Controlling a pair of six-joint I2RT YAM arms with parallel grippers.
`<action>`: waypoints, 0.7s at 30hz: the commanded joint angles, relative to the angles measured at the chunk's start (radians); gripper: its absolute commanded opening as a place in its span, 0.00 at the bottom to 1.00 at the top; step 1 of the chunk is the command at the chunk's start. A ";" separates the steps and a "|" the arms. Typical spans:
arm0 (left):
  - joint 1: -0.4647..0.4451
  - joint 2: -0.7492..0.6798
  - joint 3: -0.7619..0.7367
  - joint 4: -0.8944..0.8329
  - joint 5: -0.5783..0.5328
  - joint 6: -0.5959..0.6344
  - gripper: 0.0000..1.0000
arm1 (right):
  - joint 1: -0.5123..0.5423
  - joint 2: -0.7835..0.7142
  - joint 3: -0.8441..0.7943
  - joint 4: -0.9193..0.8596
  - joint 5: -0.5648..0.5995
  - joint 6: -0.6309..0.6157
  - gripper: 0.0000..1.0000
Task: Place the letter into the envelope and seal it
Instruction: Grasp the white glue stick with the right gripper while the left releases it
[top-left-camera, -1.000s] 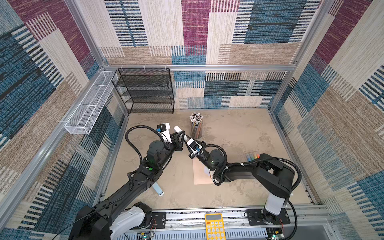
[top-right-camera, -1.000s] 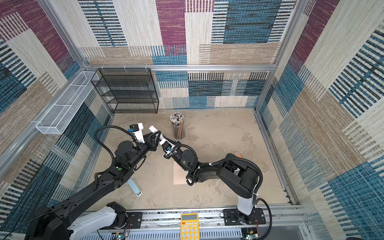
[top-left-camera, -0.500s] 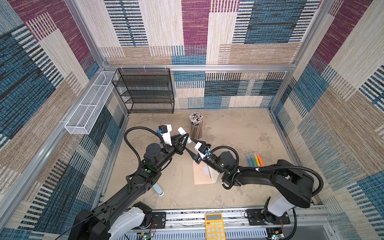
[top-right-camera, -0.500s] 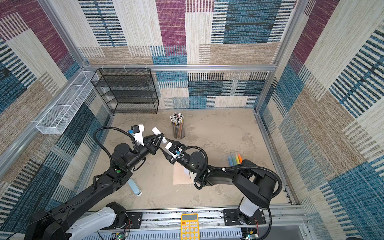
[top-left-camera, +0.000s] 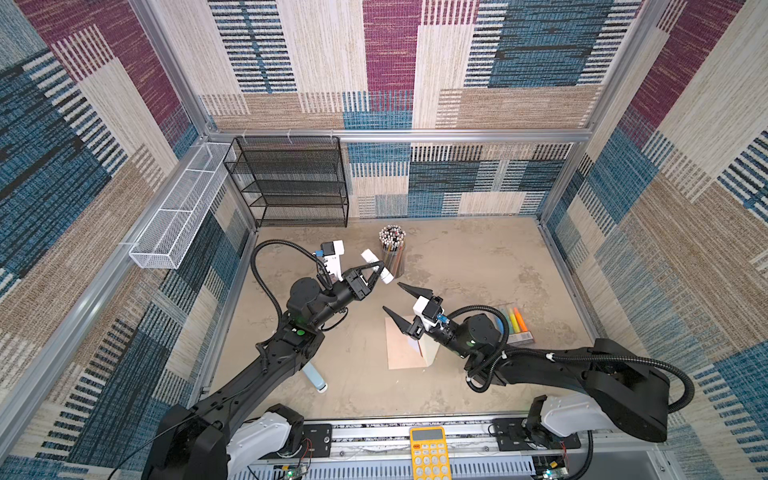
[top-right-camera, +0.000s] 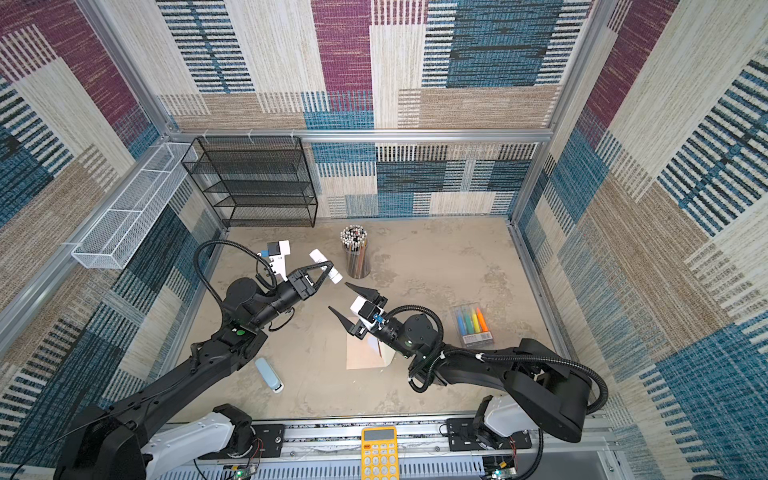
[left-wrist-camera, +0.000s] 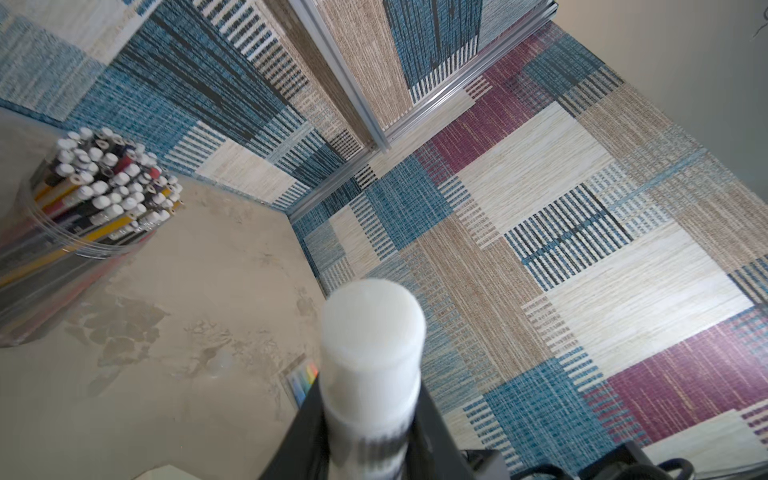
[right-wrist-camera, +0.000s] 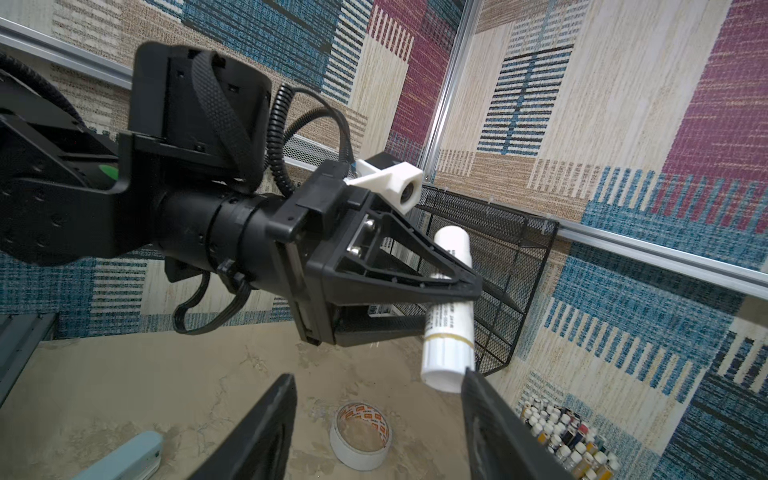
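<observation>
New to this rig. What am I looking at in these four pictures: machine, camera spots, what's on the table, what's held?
Two black robot arms stand at the table's near edge, each ending in a two-fingered claw. Two pictures look down from overhead; the other two come from a camera on each wrist. On the table are a peach envelope, a cup of pencils, a marker pack, a tape roll and a pale blue gadget; a yellow calculator sits in front. The left claw grips a white tube, probably glue. The right claw is open and empty, raised near the envelope.

Twin high overhead views of the whole table (top-left-camera: 478, 266); wrist views close, tilted upward.
</observation>
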 joint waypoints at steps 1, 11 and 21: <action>0.001 0.038 0.036 0.081 0.086 -0.115 0.00 | 0.000 0.010 0.000 0.091 0.038 0.027 0.67; -0.002 0.057 0.067 0.001 0.124 -0.113 0.00 | -0.045 0.078 0.022 0.144 0.131 0.038 0.65; -0.006 0.064 0.045 -0.013 0.163 -0.113 0.00 | -0.064 0.135 0.099 0.109 0.099 0.022 0.60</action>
